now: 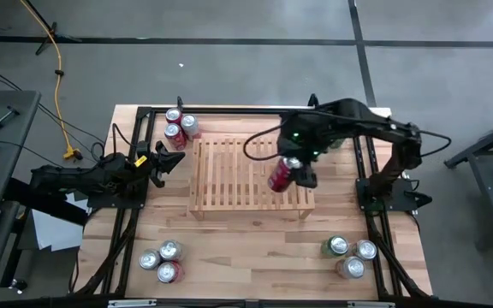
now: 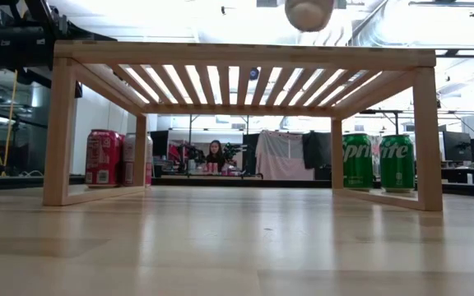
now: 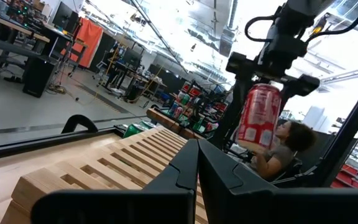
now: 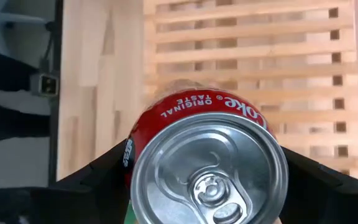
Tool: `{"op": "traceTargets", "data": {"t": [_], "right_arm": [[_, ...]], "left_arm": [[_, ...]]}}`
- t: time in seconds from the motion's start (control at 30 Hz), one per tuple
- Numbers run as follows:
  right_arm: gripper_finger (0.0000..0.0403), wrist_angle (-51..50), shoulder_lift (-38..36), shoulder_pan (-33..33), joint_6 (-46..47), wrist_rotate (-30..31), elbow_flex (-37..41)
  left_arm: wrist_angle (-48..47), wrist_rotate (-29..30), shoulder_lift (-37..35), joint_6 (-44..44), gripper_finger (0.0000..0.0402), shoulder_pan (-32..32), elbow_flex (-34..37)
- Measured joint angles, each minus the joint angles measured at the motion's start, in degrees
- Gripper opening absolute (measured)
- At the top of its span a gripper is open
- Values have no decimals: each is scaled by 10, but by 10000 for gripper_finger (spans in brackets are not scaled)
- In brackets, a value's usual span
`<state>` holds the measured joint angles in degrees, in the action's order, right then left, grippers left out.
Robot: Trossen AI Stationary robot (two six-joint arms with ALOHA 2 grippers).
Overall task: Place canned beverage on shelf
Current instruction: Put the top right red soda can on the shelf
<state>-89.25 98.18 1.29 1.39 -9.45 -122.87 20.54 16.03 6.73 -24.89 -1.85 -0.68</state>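
Observation:
The shelf (image 1: 238, 175), a low rack of light wooden slats, stands mid-table on short legs (image 2: 59, 131). Above its right part hangs a red cola can (image 1: 281, 176), gripped by my right gripper (image 1: 293, 169). The right wrist view looks down on the can's silver top (image 4: 210, 174). The low view shows only its bottom (image 2: 309, 11), above the slats. My left gripper (image 1: 175, 160) waits shut by the shelf's left end, its fingers (image 3: 197, 171) touching nothing. My right gripper pinches the can between its two fingers (image 4: 107, 177), one on each side of the wall near the top end (image 3: 263, 87). The fingers come from above, slanting down. The can hangs below them, slightly tilted and lifted clear of the shelf.
Red cans (image 1: 179, 126) stand at the far left corner and two green cans (image 2: 377, 162) behind the shelf's right end. More cans stand near left (image 1: 163, 261) and near right (image 1: 349, 255). A person (image 2: 215, 154) sits in the room beyond the table.

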Motion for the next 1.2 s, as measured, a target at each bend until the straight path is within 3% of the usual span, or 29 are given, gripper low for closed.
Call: {"op": "traceTargets", "data": {"t": [0.27, 0.43, 0.83, 1.2], "right_arm": [[285, -8, 33, 1, 50, 135, 0], [285, -7, 34, 30, 122, 184, 0], [285, -8, 34, 81, 179, 98, 0], [289, -8, 36, 82, 181, 89, 0]], "left_arm": [[0, 0, 0, 0, 3, 0, 0], [0, 0, 0, 0, 3, 0, 0], [0, 0, 0, 0, 3, 0, 0], [0, 0, 0, 0, 3, 0, 0]]}}
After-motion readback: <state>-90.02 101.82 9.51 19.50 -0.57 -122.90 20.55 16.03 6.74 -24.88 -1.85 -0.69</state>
